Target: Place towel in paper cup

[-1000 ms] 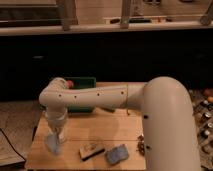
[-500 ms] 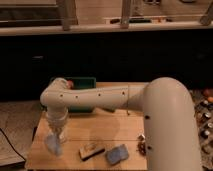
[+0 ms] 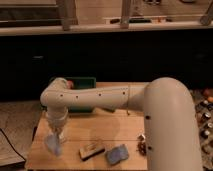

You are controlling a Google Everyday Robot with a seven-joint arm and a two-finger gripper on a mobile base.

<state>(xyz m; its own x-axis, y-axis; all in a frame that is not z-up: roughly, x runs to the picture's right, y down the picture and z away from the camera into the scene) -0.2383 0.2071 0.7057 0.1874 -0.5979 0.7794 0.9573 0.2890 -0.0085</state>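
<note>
A white robot arm reaches left across a wooden table (image 3: pixel 112 127). Its gripper (image 3: pixel 55 136) hangs near the front left corner, holding a thin, pale blue-grey thing that hangs from its fingers. Whether the jaws are wide or narrow cannot be told. The blue-grey towel (image 3: pixel 117 155) lies well apart to the right, past a brown-and-white block (image 3: pixel 91 150). A nudge here could tip the light cup or push it off the nearby table edge.
</note>
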